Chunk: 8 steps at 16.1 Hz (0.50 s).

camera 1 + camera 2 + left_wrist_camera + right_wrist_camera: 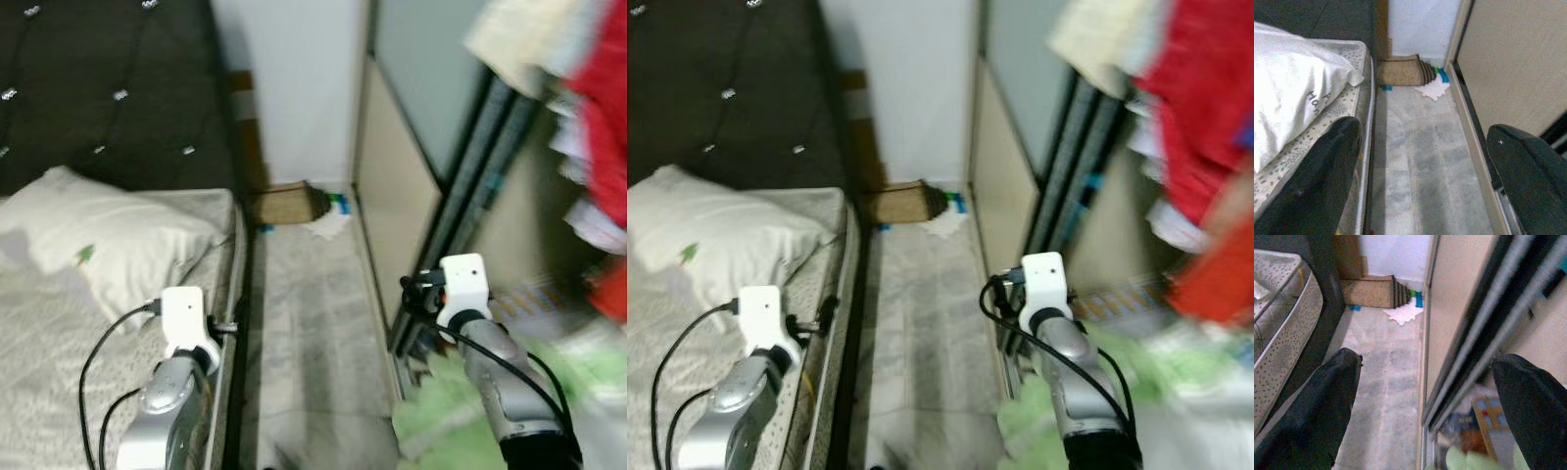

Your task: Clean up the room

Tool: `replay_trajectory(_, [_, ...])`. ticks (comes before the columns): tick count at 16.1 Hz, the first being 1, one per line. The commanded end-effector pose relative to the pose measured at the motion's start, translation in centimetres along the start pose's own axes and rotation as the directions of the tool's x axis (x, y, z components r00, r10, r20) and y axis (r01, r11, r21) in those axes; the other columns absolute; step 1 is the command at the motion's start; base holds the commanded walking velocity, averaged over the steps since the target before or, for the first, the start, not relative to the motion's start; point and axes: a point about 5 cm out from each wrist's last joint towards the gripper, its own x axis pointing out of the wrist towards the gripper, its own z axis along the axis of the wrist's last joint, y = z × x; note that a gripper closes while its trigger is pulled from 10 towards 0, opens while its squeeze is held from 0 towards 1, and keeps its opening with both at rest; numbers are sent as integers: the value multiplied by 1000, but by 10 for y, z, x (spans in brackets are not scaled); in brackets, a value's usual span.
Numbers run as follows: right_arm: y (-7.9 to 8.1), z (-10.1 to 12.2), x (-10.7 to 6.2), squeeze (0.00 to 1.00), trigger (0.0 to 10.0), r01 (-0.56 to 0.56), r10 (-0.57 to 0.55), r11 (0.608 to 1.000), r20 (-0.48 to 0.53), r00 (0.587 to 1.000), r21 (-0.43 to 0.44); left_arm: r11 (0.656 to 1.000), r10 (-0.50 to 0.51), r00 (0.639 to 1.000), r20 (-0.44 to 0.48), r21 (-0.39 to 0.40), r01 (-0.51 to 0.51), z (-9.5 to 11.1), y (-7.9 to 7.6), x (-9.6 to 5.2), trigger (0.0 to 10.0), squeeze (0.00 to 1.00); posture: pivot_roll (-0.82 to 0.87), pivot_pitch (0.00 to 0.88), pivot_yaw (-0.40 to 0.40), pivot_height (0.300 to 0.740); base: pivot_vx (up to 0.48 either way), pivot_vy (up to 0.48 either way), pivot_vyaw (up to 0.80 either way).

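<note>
The robot looks down a thin strip of gray floor (304, 323) with a bed (59, 333) on the left and a wardrobe with sliding doors (411, 196) on the right. A white pillow (98, 240) lies on the bed, in front of a dark headboard (108, 88). At the far end of the floor, by the white wall, sit a brown ribbed thing (1400, 71), a white crumpled bit of paper or cloth (1432, 89), and small blue and green bits just beside it. The head views are blurry, so these far things look like smudges there; the wrist views show them much better. The head views show red and pale clothes (598, 98) hanging on the right and something green (441, 411) low down near the right arm. The left gripper (1425, 171) is held over the edge of the bed and the floor. Its fingers (1317, 181) are spread wide and hold nothing. The right gripper (1430, 406) is held by the wardrobe's door track, fingers (1317, 411) also spread wide, touching nothing.
</note>
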Motion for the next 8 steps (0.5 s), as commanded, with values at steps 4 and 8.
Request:
replay_trajectory(4, [1, 3, 1, 0, 10000, -10, 10, 1000, 17, 1000, -6, 1000, 21, 1000, 21, 7, -21, 3, 1, -1, 10000, 0, -28, 50, -7, 740, 0, 0, 800])
replay_trajectory(8, [1, 6, 1, 0, 10000, -11, 12, 1000, 25, 1000, -9, 1000, 26, 999, 23, 0, -26, 2, 0, -1, 10000, 0, -29, 50, -10, 740, 0, 0, 800])
